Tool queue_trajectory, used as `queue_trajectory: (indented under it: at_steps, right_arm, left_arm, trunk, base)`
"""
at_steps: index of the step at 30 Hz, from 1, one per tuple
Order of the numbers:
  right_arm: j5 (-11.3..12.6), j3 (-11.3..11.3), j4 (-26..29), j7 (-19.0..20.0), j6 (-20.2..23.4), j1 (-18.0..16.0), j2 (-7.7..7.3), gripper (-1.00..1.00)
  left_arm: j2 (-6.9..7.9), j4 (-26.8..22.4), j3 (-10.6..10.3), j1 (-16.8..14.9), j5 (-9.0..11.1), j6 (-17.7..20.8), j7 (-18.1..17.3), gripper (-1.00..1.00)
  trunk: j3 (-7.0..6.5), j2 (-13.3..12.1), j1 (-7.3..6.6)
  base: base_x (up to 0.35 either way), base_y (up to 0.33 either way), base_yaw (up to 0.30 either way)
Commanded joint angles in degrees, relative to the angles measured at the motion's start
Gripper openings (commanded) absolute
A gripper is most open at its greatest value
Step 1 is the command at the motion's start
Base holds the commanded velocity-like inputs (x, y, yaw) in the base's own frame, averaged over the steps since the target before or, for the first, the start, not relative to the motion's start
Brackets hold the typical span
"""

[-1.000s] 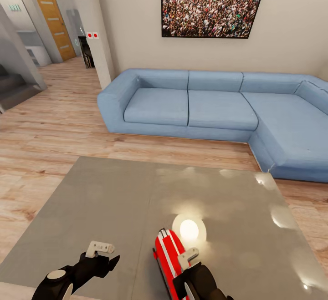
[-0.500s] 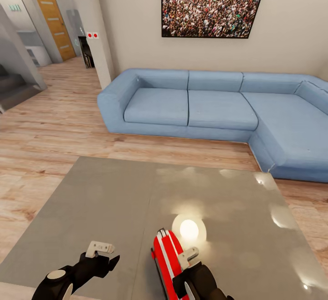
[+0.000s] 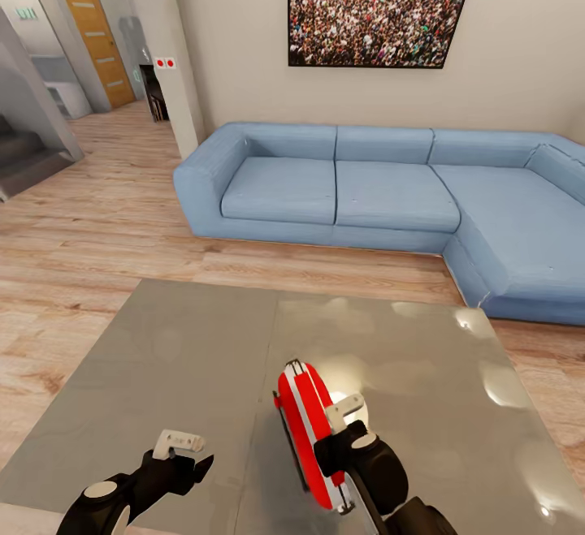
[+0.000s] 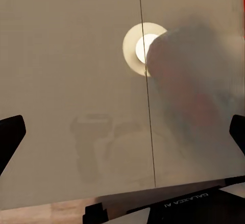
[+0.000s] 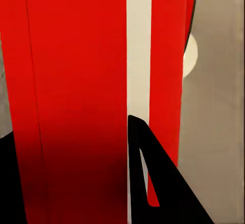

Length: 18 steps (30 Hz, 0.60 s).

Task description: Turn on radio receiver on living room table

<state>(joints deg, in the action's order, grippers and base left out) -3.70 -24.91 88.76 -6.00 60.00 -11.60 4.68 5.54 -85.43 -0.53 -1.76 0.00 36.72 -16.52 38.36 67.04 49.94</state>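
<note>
The red radio receiver [image 3: 305, 413] with white edge trim stands on its narrow edge over the near middle of the glossy grey table [image 3: 179, 340]. My right gripper [image 3: 341, 429] is shut on it from the near side. In the right wrist view the red body [image 5: 76, 81] sits between the dark fingers [image 5: 153, 183], and the dial face is hidden. My left gripper [image 3: 185, 452] hovers open over the table's near left, apart from the radio. In the left wrist view its fingertips [image 4: 11, 132] are spread wide over the table top [image 4: 66, 55].
A blue sectional sofa [image 3: 390, 194] runs along the far side and wraps round the right, under a framed crowd picture [image 3: 378, 3]. Light wood floor [image 3: 89, 226] lies between sofa and table. A lamp's bright reflection [image 4: 140, 48] shows on the table. A hallway with a wooden door [image 3: 93, 32] opens far left.
My right gripper has moved away from me over the table with the radio in it, so the radio now covers part of the lamp reflection. The left arm has not moved.
</note>
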Motion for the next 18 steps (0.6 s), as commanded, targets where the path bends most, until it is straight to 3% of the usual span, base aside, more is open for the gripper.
queue_trajectory:
  at_steps: [1,10,15,18]
  right_arm:
    - [0.7,-0.1,0.1,0.0,0.0,0.0,-0.01,-1.0]
    - [0.1,-0.2,1.0,-2.0,0.0,0.0,-0.03,-1.0]
    - [-3.4,-1.3,1.1,-10.4,0.0,0.0,0.04,-1.0]
    - [-5.9,-6.0,1.1,-20.1,0.0,0.0,0.01,-1.0]
  left_arm:
    - [0.0,0.0,0.0,0.0,0.0,0.0,0.0,1.0]
    - [-0.04,-0.1,0.0,0.0,0.0,0.0,0.0,1.0]
    - [-0.08,-0.2,0.0,0.0,0.1,0.0,0.0,1.0]
    - [-0.23,-0.2,0.0,0.0,0.1,0.0,0.0,1.0]
  trunk:
    - [0.0,0.0,0.0]
    - [0.0,0.0,0.0]
    - [0.0,0.0,0.0]
    - [0.0,0.0,0.0]
  base:
    - [0.0,0.0,0.0]
    - [0.0,0.0,0.0]
    - [0.0,0.0,0.0]
    - [0.0,0.0,0.0]
